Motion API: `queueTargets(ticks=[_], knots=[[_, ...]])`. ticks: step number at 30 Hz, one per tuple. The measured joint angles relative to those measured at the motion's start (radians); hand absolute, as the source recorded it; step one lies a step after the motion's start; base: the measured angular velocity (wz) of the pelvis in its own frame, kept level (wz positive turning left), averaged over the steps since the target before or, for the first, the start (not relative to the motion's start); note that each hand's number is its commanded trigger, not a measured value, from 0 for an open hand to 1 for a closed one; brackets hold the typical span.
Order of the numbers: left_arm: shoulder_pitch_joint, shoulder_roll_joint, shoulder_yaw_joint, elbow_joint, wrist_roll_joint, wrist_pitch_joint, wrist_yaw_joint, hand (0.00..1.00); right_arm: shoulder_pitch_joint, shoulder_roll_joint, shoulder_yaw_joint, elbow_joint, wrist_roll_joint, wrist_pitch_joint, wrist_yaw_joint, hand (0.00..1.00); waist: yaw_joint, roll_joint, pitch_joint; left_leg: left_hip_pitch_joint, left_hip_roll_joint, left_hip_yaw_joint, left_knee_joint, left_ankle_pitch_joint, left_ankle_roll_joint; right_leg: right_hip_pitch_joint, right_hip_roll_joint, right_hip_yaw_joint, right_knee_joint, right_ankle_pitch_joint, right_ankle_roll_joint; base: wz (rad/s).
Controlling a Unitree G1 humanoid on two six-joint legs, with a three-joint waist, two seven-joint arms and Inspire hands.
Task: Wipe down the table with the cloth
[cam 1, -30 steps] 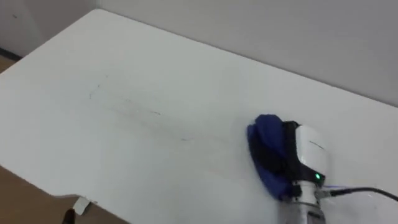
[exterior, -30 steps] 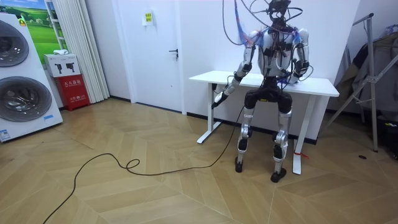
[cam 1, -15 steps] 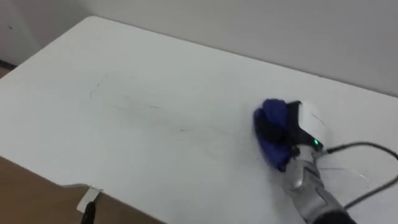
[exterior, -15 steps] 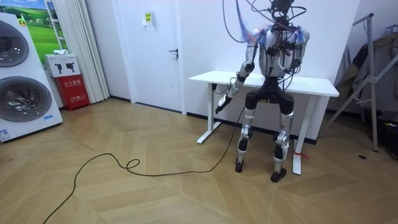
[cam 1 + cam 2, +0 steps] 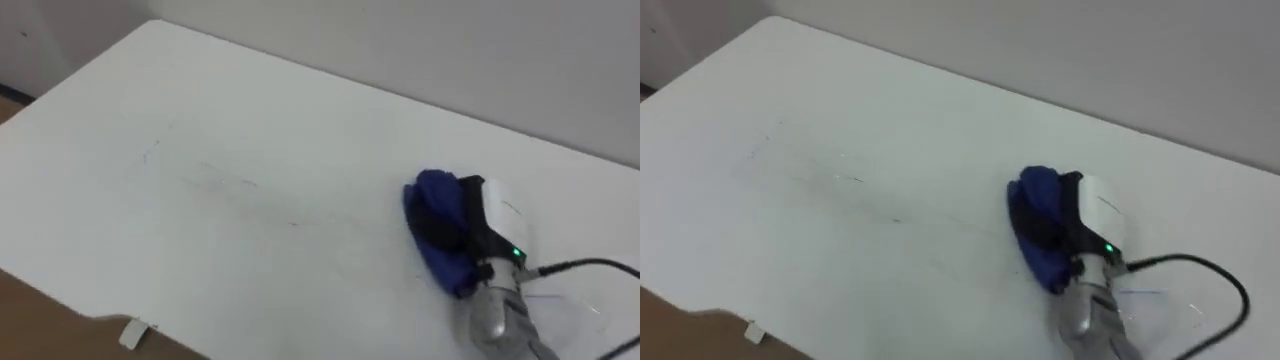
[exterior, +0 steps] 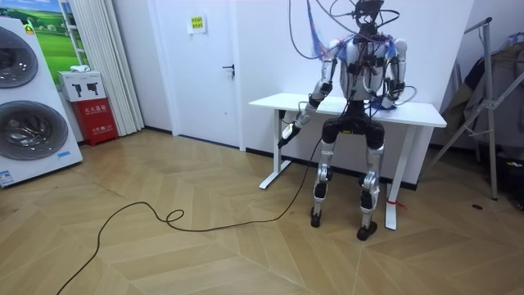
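**A:** Left eye view, entry?

**B:** The right hand (image 5: 492,222) is on top of a bunched blue cloth (image 5: 425,192), on the right part of the white tabletop (image 5: 250,110). Its dark fingers curve down over the wad and clasp it. The cloth sits against the surface. Faint dark marks (image 5: 228,181) run across the middle, left of the cloth and well apart from it.

**A:** Right eye view?

**B:** Same layout. Blue shows past the fingers on the far side and the near side. The marks lie to the left, clear of the cloth.

**A:** Room view?

**B:** The robot stands upright at the table's long side, back to the camera, facing the wall. Its right arm is bent over the tabletop. The left hand (image 6: 286,131) hangs at the room view's left, below the table's end and off the surface. I cannot tell its state.

**A:** Step in hand?

**B:** Judgement: mid-wipe, with the right part being worked. The marked middle and the left end look not yet done.

**A:** Next move?

**B:** Probably a leftward sweep across the marks. That calls for steady downward pressure, with the cloth kept under the palm so it does not slip out. The far left likely calls for more reach.
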Motion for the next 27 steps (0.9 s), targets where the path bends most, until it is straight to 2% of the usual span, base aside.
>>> queueTargets(ticks=[2, 4, 8, 10, 13, 15, 16, 17, 18, 19, 20, 22, 23, 24, 25, 27], knots=[[0.001, 0.015, 0.047, -0.013, 0.01, -0.019, 0.009, 0.0, 0.101, -0.027, -0.091, 0.002, 0.031, -0.006, -0.023, 1.0, -0.038, -0.008, -0.021, 0.003, 0.0, 0.006, 0.006, -0.008, 0.0, 0.012, 0.0, 0.003, -0.003, -0.001, 0.001, -0.1], [0.0, 0.016, 0.068, -0.015, 0.009, -0.036, 0.011, 0.0, 0.158, -0.048, -0.157, 0.005, 0.068, -0.013, -0.027, 1.0, -0.049, -0.006, -0.0277, 0.012, 0.0, 0.023, 0.009, -0.016, 0.002, 0.014, -0.001, 0.028, -0.003, -0.001, 0.001, -0.25], [-0.007, 0.017, 0.054, -0.015, 0.0, -0.05, 0.011, 0.0, 0.193, -0.079, -0.209, 0.037, 0.127, -0.017, -0.026, 1.0, -0.092, -0.005, -0.0285, 0.014, 0.001, 0.033, 0.037, -0.027, 0.007, 0.018, -0.003, 0.045, 0.006, 0.0, 0.001, -0.11], [-0.004, 0.017, 0.039, -0.014, 0.001, -0.058, 0.011, 0.0, 0.192, -0.082, -0.21, 0.042, 0.128, -0.016, -0.022, 1.0, -0.09, -0.004, -0.0287, 0.015, 0.001, 0.033, 0.044, -0.031, 0.007, 0.018, -0.004, 0.05, 0.015, 0.0, 0.001, 0.0], [0.0, 0.016, -0.003, -0.011, -0.002, -0.062, 0.012, 0.0, 0.177, -0.082, -0.197, 0.041, 0.129, 0.007, -0.021, 1.0, -0.077, 0.001, -0.0288, 0.019, 0.002, 0.036, 0.042, -0.033, 0.003, 0.017, -0.004, 0.055, 0.018, 0.002, 0.0, -0.04], [-0.001, 0.005, -0.04, -0.01, -0.024, -0.062, 0.012, 0.0, 0.164, -0.078, -0.192, 0.027, 0.13, 0.031, -0.023, 1.0, -0.066, 0.006, -0.0274, 0.019, 0.004, 0.039, 0.041, -0.034, 0.002, 0.019, -0.003, 0.056, 0.023, 0.006, -0.001, -0.08], [0.002, 0.0, -0.067, -0.001, -0.032, -0.06, 0.011, 0.0, 0.142, -0.066, -0.183, 0.016, 0.124, 0.062, -0.024, 1.0, -0.061, 0.008, -0.0263, 0.019, 0.006, 0.043, 0.041, -0.033, 0.001, 0.012, -0.003, 0.059, 0.031, 0.007, -0.003, -0.21], [-0.001, -0.007, -0.084, 0.013, -0.032, -0.059, 0.01, 0.0, 0.118, -0.061, -0.173, -0.005, 0.105, 0.11, -0.023, 1.0, -0.042, 0.01, -0.0259, 0.019, 0.007, 0.045, 0.041, -0.033, 0.001, 0.001, 0.0, 0.068, 0.035, 0.01, -0.008, -0.31], [-0.001, -0.009, -0.094, 0.02, -0.032, -0.059, 0.01, 0.0, 0.105, -0.061, -0.157, -0.015, 0.099, 0.134, -0.021, 1.0, -0.024, 0.013, -0.0245, 0.018, 0.009, 0.049, 0.041, -0.033, 0.001, -0.007, 0.003, 0.079, 0.035, 0.013, -0.012, -0.47], [-0.011, -0.009, -0.116, 0.03, -0.032, -0.057, 0.009, 0.0, 0.073, -0.058, -0.113, -0.048, 0.071, 0.18, -0.002, 1.0, 0.004, 0.019, -0.0187, 0.012, 0.012, 0.05, 0.043, -0.033, 0.001, -0.023, 0.01, 0.09, 0.035, 0.02, -0.02, -0.57], [-0.013, -0.01, -0.133, 0.032, -0.032, -0.047, 0.008, 0.0, 0.026, -0.063, -0.042, -0.06, 0.038, 0.206, 0.024, 1.0, 0.033, 0.027, -0.0114, 0.009, 0.012, 0.04, 0.042, -0.034, 0.002, -0.038, 0.019, 0.104, 0.036, 0.028, -0.027, -0.52], [-0.013, -0.01, -0.146, 0.04, -0.043, -0.036, 0.005, 0.0, -0.058, -0.057, 0.059, -0.083, -0.011, 0.239, 0.086, 1.0, 0.051, 0.031, -0.0006, -0.006, 0.011, 0.01, 0.042, -0.035, 0.004, -0.055, 0.027, 0.105, 0.04, 0.03, -0.032, -0.13], [-0.023, -0.01, -0.146, 0.039, -0.049, -0.031, -0.002, 0.0, -0.096, -0.061, 0.122, -0.106, -0.056, 0.249, 0.124, 1.0, 0.071, 0.031, 0.0023, -0.023, 0.011, -0.006, 0.042, -0.031, 0.003, -0.068, 0.03, 0.099, 0.041, 0.028, -0.035, 0.18], [-0.029, -0.01, -0.147, 0.036, -0.049, -0.03, -0.005, 0.0, -0.111, -0.061, 0.149, -0.119, -0.08, 0.249, 0.142, 1.0, 0.076, 0.031, 0.006, -0.029, 0.011, -0.017, 0.042, -0.027, 0.002, -0.069, 0.031, 0.093, 0.04, 0.026, -0.038, 0.35], [-0.028, -0.01, -0.148, 0.026, -0.049, -0.026, -0.009, 0.0, -0.134, -0.058, 0.198, -0.141, -0.122, 0.25, 0.171, 1.0, 0.09, 0.031, 0.0075, -0.038, 0.01, -0.028, 0.041, -0.017, -0.005, -0.07, 0.032, 0.08, 0.036, 0.02, -0.04, 0.33], [-0.006, -0.01, -0.155, -0.008, -0.048, -0.007, -0.016, 0.0, -0.149, -0.052, 0.251, -0.17, -0.166, 0.258, 0.196, 1.0, 0.121, 0.032, 0.0069, -0.04, 0.007, -0.04, 0.036, -0.014, -0.003, -0.066, 0.031, 0.067, 0.029, 0.016, -0.037, 0.25]])
